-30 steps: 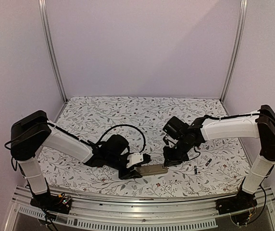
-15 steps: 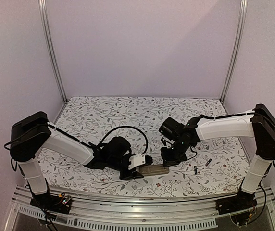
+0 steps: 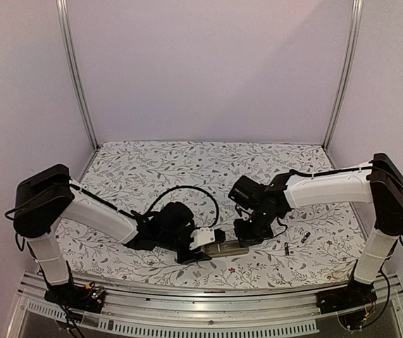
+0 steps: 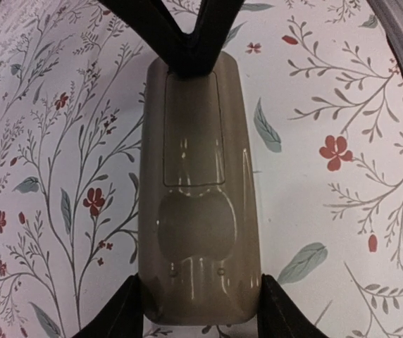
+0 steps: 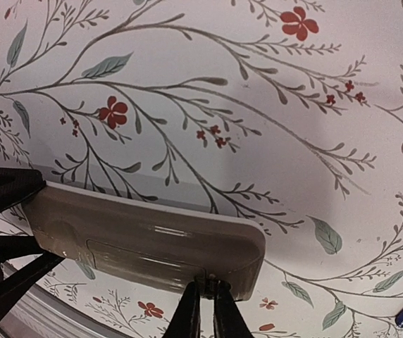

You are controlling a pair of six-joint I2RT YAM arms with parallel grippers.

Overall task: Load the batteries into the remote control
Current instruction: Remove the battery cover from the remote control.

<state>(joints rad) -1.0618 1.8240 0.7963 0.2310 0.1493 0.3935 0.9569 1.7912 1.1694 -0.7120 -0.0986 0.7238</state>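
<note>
Barely started: my left hand [image 4: 201,307] clamps the remote control [image 4: 198,211], my shut right hand [image 5: 207,290] presses its still-fitted cover [image 4: 191,134], and the batteries [image 3: 287,247] lie loose to its right.

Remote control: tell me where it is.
The remote control lies back-up, front-centre in top view, left gripper clamping one end, right gripper's shut tips at the other.
</note>
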